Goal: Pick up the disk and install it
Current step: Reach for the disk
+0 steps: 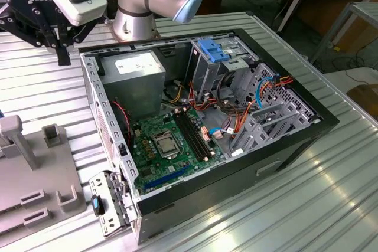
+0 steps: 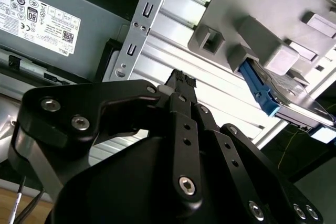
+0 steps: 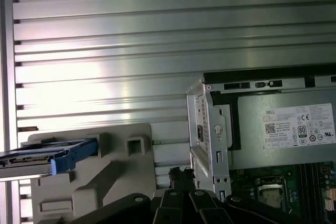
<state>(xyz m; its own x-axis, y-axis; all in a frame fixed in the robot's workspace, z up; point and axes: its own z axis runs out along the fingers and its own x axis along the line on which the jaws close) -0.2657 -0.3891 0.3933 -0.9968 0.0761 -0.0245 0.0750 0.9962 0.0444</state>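
Gripper (image 1: 62, 57) hangs over the ribbed aluminium table (image 1: 331, 193), just beside the open computer case (image 1: 295, 140) at the corner by the power supply (image 1: 133, 70). In both wrist views its fingers (image 2: 181, 78) look pressed together with nothing between them. The disk (image 3: 47, 157), in its blue carrier, sits in a grey plastic holder (image 3: 121, 171) on the table, one end sticking out, apart from the gripper. Blue bracket (image 1: 214, 48) tops the drive cage inside the case.
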